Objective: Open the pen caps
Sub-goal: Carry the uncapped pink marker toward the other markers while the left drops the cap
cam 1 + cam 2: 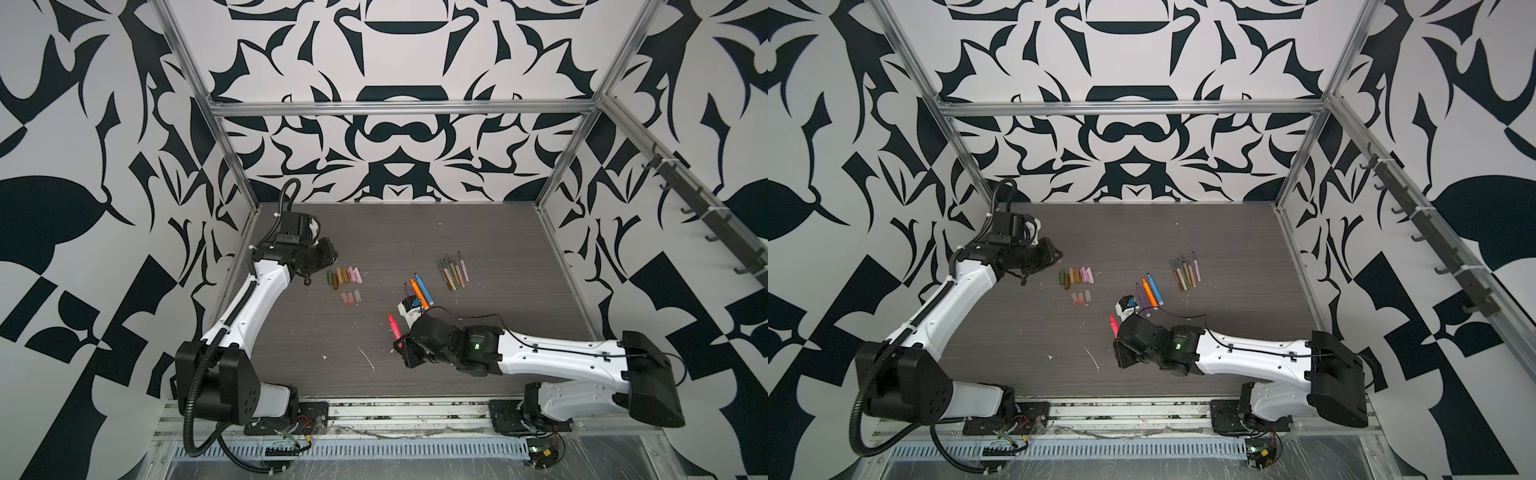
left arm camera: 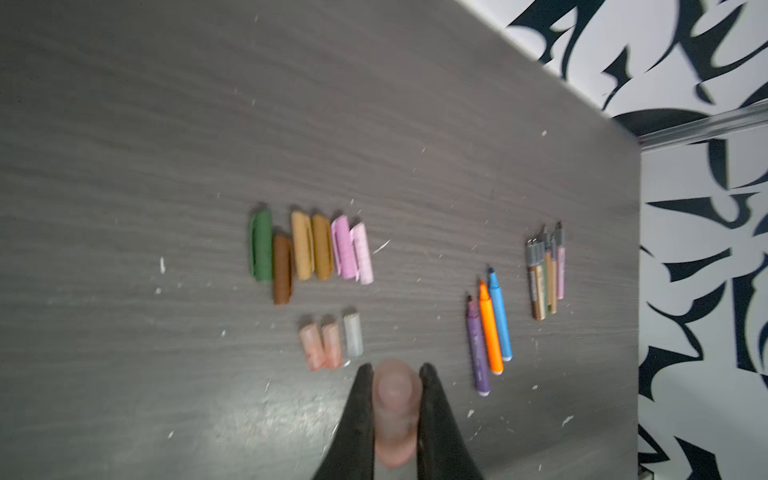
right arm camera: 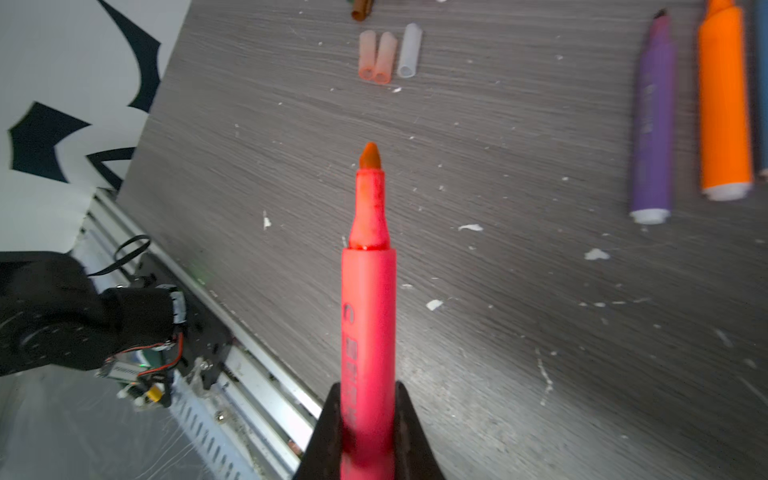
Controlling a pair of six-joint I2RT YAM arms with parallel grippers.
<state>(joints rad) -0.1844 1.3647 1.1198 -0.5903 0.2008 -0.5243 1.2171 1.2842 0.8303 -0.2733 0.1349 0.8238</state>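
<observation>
My left gripper point(image 2: 395, 368) is shut on a pale translucent pinkish pen cap point(image 2: 395, 399), held above the table at the back left point(image 1: 329, 252). My right gripper point(image 3: 368, 386) is shut on the bright pink pen point(image 3: 368, 311), whose tip is bare; in a top view this pen point(image 1: 394, 328) points away near the table's middle. A row of muted olive, brown, tan and pink caps point(image 2: 311, 249) lies on the table, with three translucent caps point(image 2: 330, 345) just in front of it. Purple, orange and blue pens point(image 1: 417, 291) and several thin pens point(image 1: 453, 270) lie uncapped to the right.
White specks and scraps point(image 1: 368, 357) dot the dark wood-grain table point(image 1: 478, 374). Aluminium frame posts point(image 1: 552, 195) stand at the table's corners and a metal rail point(image 1: 395, 419) runs along its front edge. The left arm's base point(image 3: 62, 316) sits at the front left.
</observation>
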